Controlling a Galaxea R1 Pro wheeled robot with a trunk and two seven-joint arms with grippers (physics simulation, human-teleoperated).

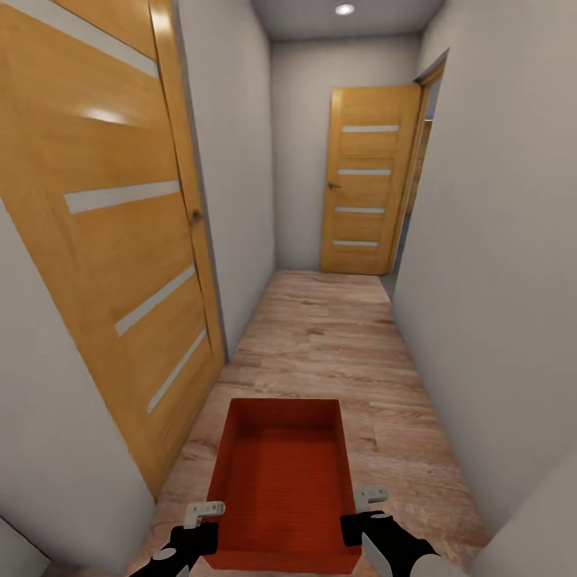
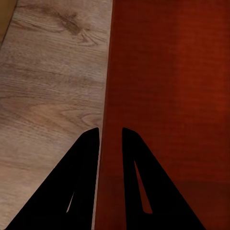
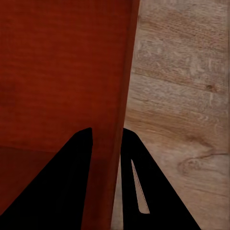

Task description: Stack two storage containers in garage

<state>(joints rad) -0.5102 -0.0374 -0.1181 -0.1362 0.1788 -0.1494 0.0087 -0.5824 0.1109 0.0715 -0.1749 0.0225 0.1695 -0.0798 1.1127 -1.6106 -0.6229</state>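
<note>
A red-orange open-topped storage container (image 1: 284, 481) hangs low in front of me over light wood plank flooring, its inside empty. My left gripper (image 1: 204, 513) is shut on its left wall, with the fingers (image 2: 88, 158) straddling the rim of the container (image 2: 172, 86). My right gripper (image 1: 365, 505) is shut on the right wall in the same way, one finger (image 3: 76, 163) inside the container (image 3: 62, 72) and one outside. A strip of grey floor, likely the garage's, is in view through the opening at the far right.
I am in a narrow hallway with white walls (image 1: 489, 280) close on both sides. An orange door (image 1: 104, 224) with frosted strips stands close on the left. Another such door (image 1: 365, 184) stands at the far end, beside an opening (image 1: 413, 200) on the right.
</note>
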